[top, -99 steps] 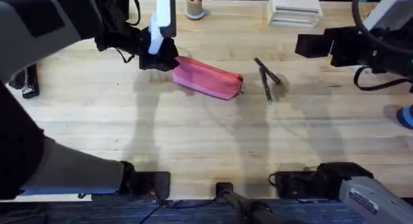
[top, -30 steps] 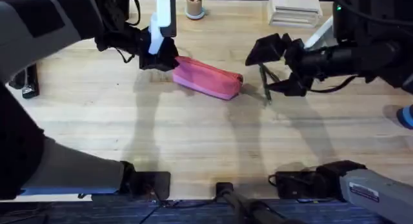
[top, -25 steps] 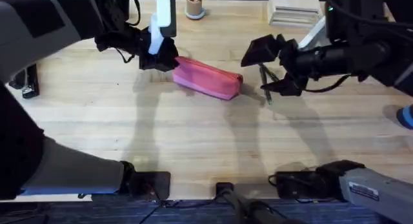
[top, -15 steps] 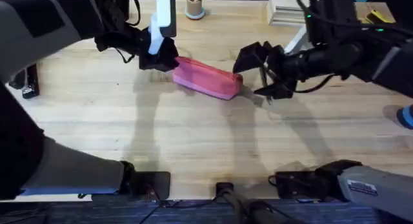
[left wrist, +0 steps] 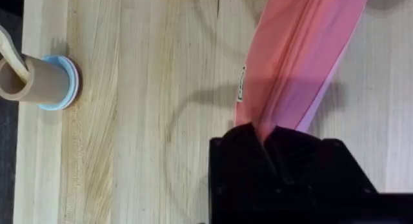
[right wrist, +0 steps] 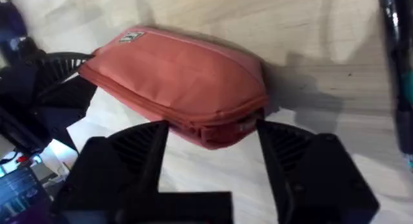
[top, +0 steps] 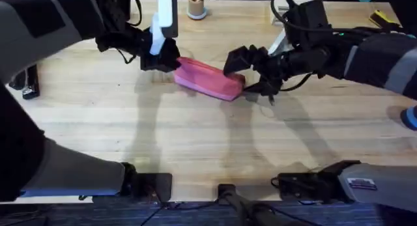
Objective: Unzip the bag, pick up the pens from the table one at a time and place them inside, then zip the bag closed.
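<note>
Now the left gripper (top: 164, 58) is clamped on one end of the bag (top: 208, 78), its black fingers (left wrist: 268, 143) pinched together around the pink fabric right at the zipper line, as the left wrist view shows. From that grip the bag stretches away across the table (top: 195, 141), lying flat with its zipper closed. At the bag's opposite end sits the right gripper (top: 246, 73), spread wide, with its two fingers (right wrist: 139, 153) standing either side of the rounded tip of the bag (right wrist: 181, 85); whether they touch the fabric cannot be told. Just beyond the right gripper, on the side away from the bag, a dark pen (right wrist: 395, 62) lies on the wood, largely hidden under the arm in the overhead view. Off to one side of the left gripper, well apart from the bag, a small tan cup (left wrist: 35, 82) stands on a blue base.
</note>
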Tool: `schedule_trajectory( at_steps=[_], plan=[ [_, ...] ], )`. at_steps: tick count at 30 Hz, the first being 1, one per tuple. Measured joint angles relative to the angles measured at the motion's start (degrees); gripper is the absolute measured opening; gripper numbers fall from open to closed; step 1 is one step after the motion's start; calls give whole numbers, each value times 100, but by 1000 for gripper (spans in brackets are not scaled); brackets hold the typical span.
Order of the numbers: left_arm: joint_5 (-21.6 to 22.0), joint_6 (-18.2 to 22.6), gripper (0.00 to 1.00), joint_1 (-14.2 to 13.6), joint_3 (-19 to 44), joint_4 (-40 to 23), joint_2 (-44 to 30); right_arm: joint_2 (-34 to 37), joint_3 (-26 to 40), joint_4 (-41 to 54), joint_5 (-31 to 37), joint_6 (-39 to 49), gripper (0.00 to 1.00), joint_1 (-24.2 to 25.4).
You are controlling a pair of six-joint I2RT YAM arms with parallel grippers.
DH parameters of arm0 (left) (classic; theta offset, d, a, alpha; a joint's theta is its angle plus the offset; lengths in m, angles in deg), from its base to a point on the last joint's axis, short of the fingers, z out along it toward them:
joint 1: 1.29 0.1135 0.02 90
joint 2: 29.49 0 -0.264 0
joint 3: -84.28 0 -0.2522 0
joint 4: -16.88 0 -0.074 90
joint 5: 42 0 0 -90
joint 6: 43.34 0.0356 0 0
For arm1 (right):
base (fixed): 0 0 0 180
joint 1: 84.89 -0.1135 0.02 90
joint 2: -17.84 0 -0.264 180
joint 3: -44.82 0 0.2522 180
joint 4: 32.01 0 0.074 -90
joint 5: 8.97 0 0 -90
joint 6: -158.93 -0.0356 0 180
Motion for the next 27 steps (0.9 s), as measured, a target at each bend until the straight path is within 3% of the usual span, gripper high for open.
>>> schedule_trajectory(
  at_steps=[7,21,22,24,27],
  plan=[
    [-2,0,43,0,0,0,2,2,15,-41,81,-14,667,-13],
    [4,0,43,-4,0,0,1,-300,20,9,181,-83,343,-17],
    [4,0,42,-4,0,0,2,-450,20,7,204,-87,208,-17],
    [4,0,42,-4,0,-2,2,-529,20,2,227,-107,53,-15],
    [4,0,43,-4,0,0,2,-568,22,-2,242,-101,31,-17]
  ],
)
